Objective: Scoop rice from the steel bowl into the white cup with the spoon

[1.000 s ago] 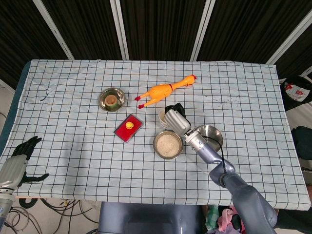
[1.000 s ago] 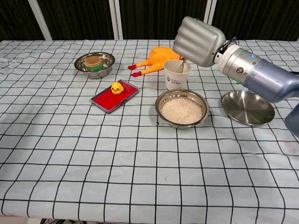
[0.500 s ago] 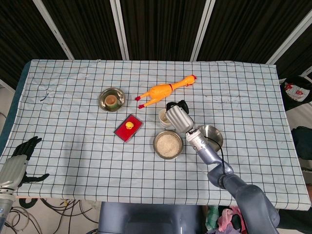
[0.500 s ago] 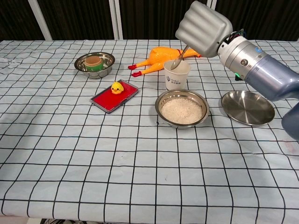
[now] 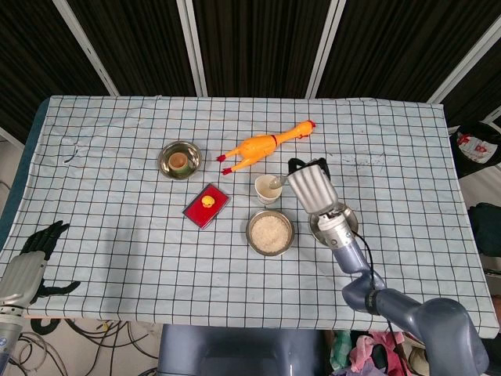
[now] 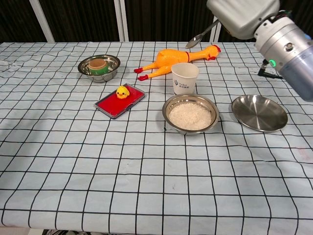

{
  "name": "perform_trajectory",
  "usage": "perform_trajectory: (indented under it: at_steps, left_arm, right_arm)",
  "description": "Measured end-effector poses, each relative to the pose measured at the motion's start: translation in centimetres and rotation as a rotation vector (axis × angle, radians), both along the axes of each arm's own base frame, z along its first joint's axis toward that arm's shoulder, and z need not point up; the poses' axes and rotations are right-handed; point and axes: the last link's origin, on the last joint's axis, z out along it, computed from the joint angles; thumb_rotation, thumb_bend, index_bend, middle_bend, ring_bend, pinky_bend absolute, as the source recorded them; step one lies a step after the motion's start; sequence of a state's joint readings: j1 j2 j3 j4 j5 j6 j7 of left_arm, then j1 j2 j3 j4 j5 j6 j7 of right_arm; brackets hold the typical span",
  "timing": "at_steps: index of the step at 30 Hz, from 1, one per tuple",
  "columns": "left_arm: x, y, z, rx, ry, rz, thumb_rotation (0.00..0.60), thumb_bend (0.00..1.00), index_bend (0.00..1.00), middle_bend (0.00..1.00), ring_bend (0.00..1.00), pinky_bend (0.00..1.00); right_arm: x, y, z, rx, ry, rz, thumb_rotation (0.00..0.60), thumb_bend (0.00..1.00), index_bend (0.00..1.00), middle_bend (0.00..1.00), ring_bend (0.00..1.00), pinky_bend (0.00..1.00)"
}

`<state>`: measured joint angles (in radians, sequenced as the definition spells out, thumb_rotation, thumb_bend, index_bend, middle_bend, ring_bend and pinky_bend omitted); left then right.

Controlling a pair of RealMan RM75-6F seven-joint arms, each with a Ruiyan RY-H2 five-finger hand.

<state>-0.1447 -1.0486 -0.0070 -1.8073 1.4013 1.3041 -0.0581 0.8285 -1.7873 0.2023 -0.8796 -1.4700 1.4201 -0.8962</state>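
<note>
Above white cup (image 6: 185, 78): spoon (image 6: 201, 36) in rt hand (image 6: 243, 14)

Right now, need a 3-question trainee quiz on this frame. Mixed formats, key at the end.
1. True or false: the right hand holds the spoon raised above the table.
2. What does the steel bowl beside the white cup contain? A) rice B) water C) nothing
3. Fill in: the small yellow duck sits on a ___ tray.

Key: 1 true; 2 A; 3 red.
</note>
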Motion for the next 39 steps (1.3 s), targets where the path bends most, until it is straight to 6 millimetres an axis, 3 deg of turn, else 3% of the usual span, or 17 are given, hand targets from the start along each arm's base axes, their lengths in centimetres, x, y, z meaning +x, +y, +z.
perform_trajectory:
  at_steps: [11, 17, 27, 39]
  left_arm:
    - [0.1, -0.4, -0.2, -0.003, 0.006, -0.013, 0.600, 0.02, 0.00, 0.00, 0.00, 0.00]
    - [0.0, -0.4, -0.3, -0.003, 0.008, -0.013, 0.600, 0.02, 0.00, 0.00, 0.00, 0.00]
    - [0.0, -0.2, -0.1, 0.004, 0.003, -0.009, 0.600, 0.02, 0.00, 0.00, 0.00, 0.00]
    - [0.0, -0.2, -0.1, 0.003, -0.001, -0.010, 0.600, 0.02, 0.00, 0.00, 0.00, 0.00]
  right_arm:
    - [-9.5, 3.9, 2.1, -0.007, 0.031, -0.211, 0.600, 0.47, 0.77, 1.00, 1.00, 1.00]
    - [-12.4, 4.7, 1.6, 0.005, 0.057, -0.281, 0.600, 0.47, 0.77, 1.00, 1.00, 1.00]
    - [-15.1, 5.6, -1.0, 0.048, 0.104, -0.366, 0.600, 0.47, 0.77, 1.00, 1.00, 1.00]
    - [-15.9, 6.2, -3.7, 0.089, 0.112, -0.414, 0.600, 0.47, 0.75, 1.00, 1.00, 1.00]
